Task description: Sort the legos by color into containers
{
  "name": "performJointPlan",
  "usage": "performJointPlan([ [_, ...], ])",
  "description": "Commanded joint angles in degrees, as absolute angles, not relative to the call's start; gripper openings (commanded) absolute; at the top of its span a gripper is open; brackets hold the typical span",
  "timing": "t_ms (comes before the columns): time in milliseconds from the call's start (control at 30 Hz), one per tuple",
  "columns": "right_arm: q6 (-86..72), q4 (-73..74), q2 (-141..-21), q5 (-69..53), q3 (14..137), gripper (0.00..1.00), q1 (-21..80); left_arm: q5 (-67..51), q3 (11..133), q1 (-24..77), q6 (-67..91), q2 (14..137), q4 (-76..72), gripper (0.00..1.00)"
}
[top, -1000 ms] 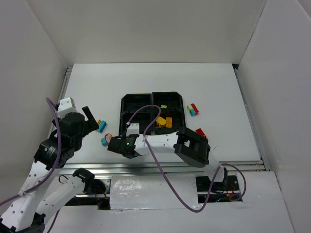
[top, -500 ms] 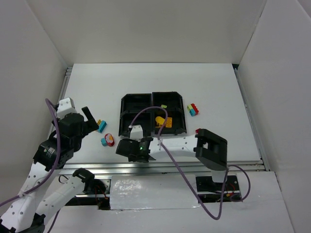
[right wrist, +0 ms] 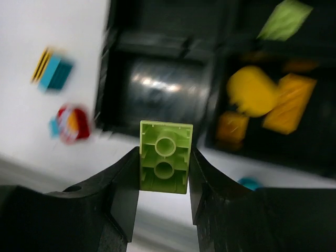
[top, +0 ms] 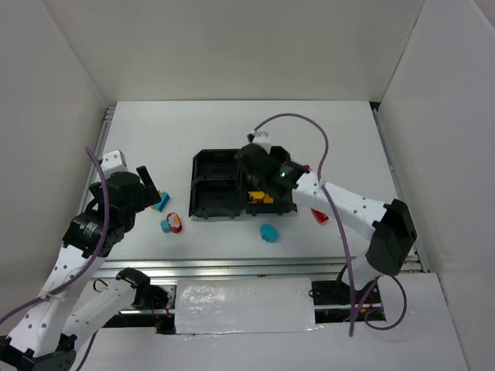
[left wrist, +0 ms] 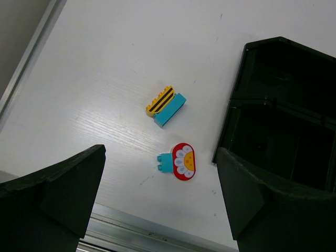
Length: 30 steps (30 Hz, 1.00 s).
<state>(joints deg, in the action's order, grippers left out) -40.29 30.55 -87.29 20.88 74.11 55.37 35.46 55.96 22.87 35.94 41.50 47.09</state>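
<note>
my right gripper (right wrist: 165,165) is squeezing a lime green lego (right wrist: 166,149) tight between its two fingers, and it is hanging up over the black tray (top: 203,210). the wrist picture is looking a bit blurry. three yellow legos (right wrist: 262,100) are sitting in the near right box of the tray, and another green lego (right wrist: 286,18) is lying in the far right box. a blue lego (top: 268,232) is lying on the table just in front of the tray, and a red lego (top: 319,216) is lying off to its right. my left gripper (left wrist: 160,151) is hanging wide open with nothing in it, over the table to the left of the tray. under it a yellow and blue lego (left wrist: 167,105) is lying near a round red lego (left wrist: 184,161) with a flower on it.
</note>
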Motion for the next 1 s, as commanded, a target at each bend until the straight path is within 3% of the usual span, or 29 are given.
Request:
performJointPlan([
  [0,-29.89,32.78,-90.51,18.64,82.14,0.0,45.22,32.61,55.81,20.66,33.49,42.27,43.6,1.0],
  [300,-24.44,39.72,-106.51,13.98,98.6,0.0,34.9,31.99,55.46,19.6,33.14,42.19,43.24,1.0],
  [967,-24.08,40.34,-108.37,11.87,98.17,0.01,31.47,31.46,55.02,19.6,33.05,40.52,42.8,0.99],
])
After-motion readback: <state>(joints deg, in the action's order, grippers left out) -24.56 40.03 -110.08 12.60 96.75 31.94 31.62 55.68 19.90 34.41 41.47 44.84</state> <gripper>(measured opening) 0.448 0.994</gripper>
